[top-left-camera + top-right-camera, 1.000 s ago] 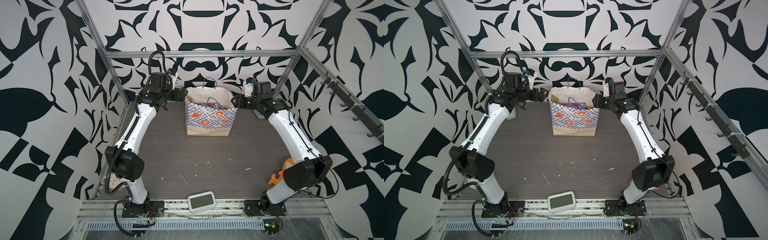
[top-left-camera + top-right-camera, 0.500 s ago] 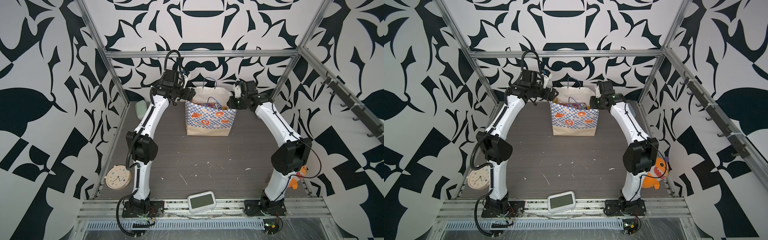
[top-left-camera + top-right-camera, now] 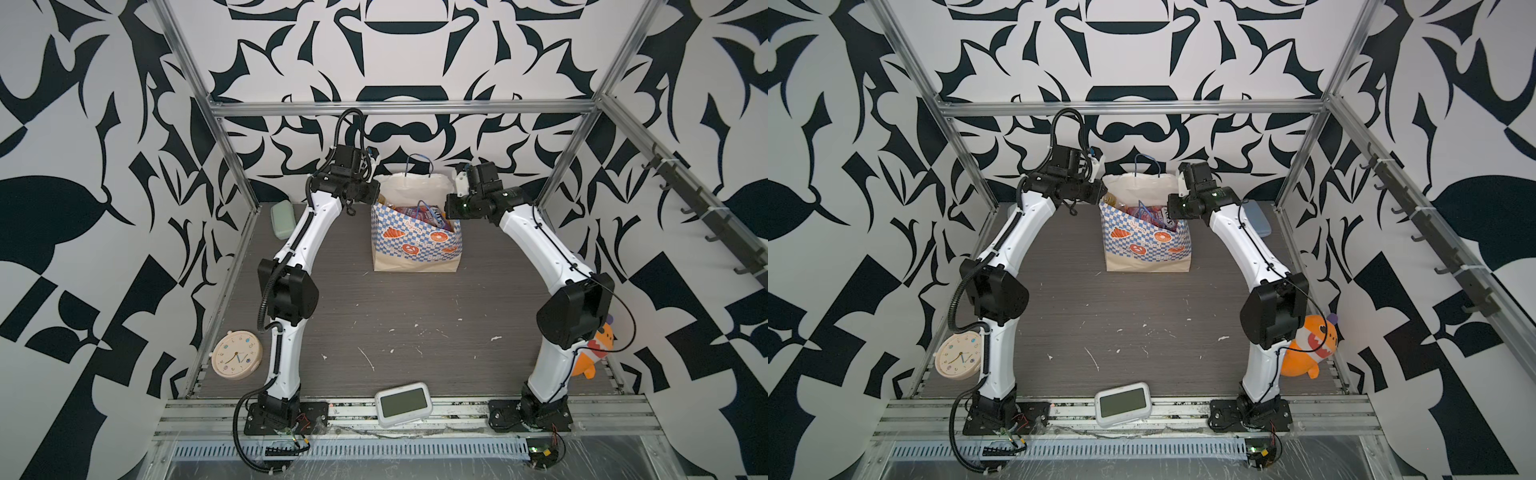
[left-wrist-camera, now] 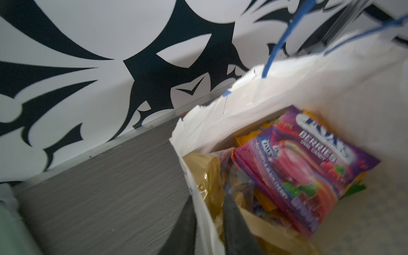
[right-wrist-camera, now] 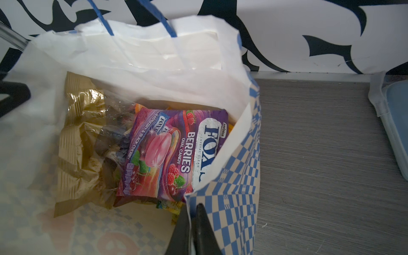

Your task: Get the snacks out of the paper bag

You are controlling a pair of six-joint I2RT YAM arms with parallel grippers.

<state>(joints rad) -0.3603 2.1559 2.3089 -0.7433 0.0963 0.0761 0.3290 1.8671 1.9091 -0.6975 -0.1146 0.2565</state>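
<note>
Right gripper (image 5: pixel 194 212) is pinching the paper bag (image 3: pixel 415 257) at the rim on its own arm's side, one finger inside the checkered wall and one outside, jaws pressed together on the paper. Left gripper (image 4: pixel 208 196) is still closing on the bag's opposite rim, the wall sitting between its two fingers. Just past both grippers, inside the bag, the snacks (image 4: pixel 287 176) are lying in a loose heap. A purple FOX'S packet (image 5: pixel 174 150) is resting on top nearer the right gripper, and a gold packet (image 5: pixel 77 143) is slumping nearer the left. Beyond them the bag's white back wall is standing upright.
</note>
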